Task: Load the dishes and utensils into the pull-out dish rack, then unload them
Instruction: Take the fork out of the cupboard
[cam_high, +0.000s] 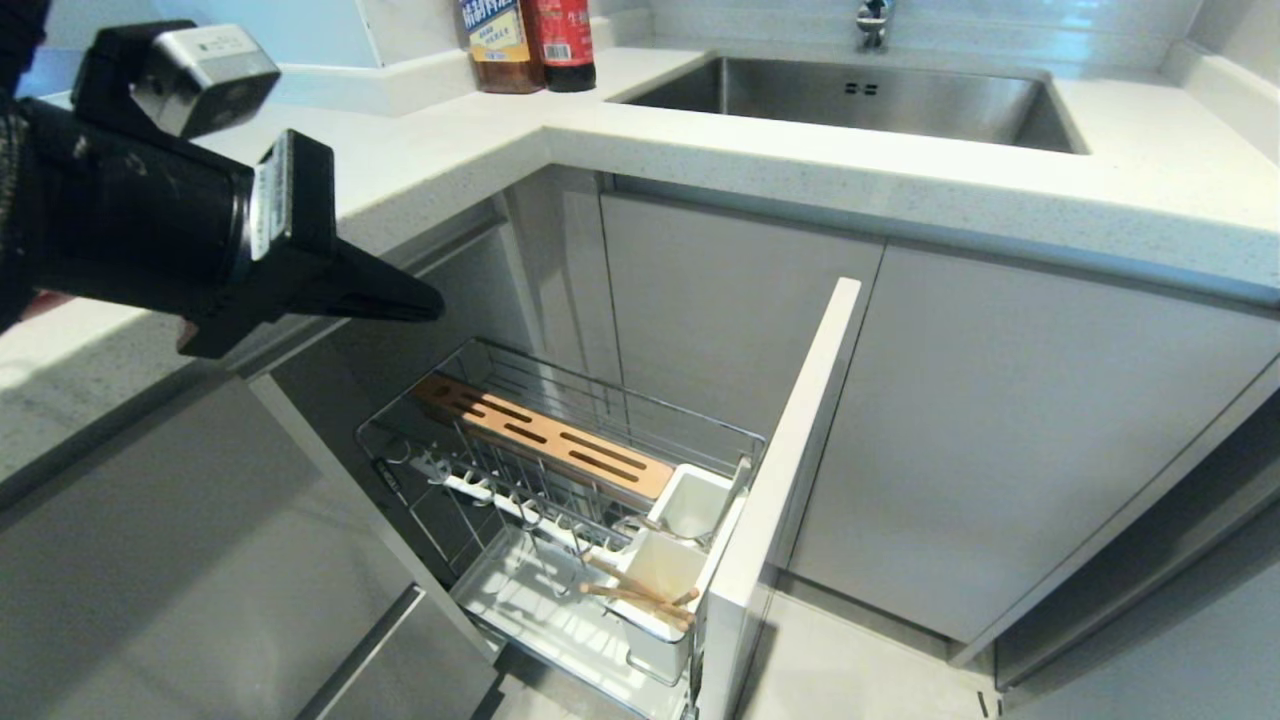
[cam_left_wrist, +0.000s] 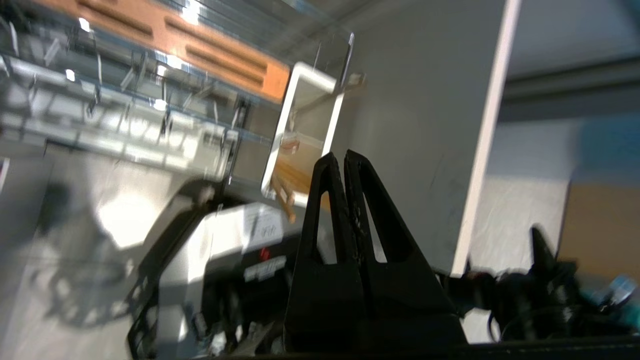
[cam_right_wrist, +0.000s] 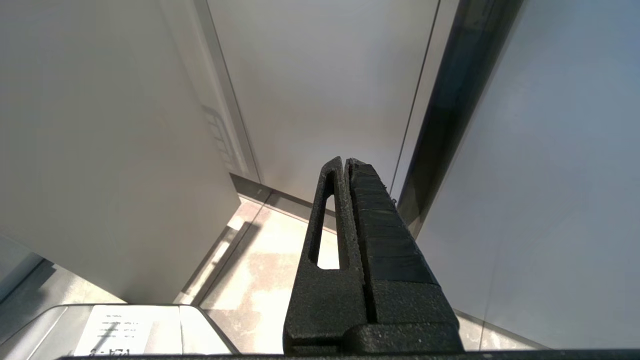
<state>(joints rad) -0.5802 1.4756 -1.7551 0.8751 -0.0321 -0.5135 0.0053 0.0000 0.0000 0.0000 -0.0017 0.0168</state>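
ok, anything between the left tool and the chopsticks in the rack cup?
Nothing visible. The left tool, shut, hangs above the rack; open air lies down to the chopsticks leaning out of the front white cup.

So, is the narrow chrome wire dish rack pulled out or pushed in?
Pulled out. The chrome wire dish rack stands clear of the cabinet, its pale front panel forward, light wooden chopsticks in its white cup.

Left arm (cam_high: 120, 215) is a chunky matte black tube with a silver camera box (cam_high: 205, 78) bolted on top, and a white sticker strip at the wrist. Left gripper (cam_high: 425, 300) has black tapered fingers, triangular with cut-out slots. Right gripper (cam_right_wrist: 346, 165) is the same black grainy plastic, one finger ribbed, one slotted.
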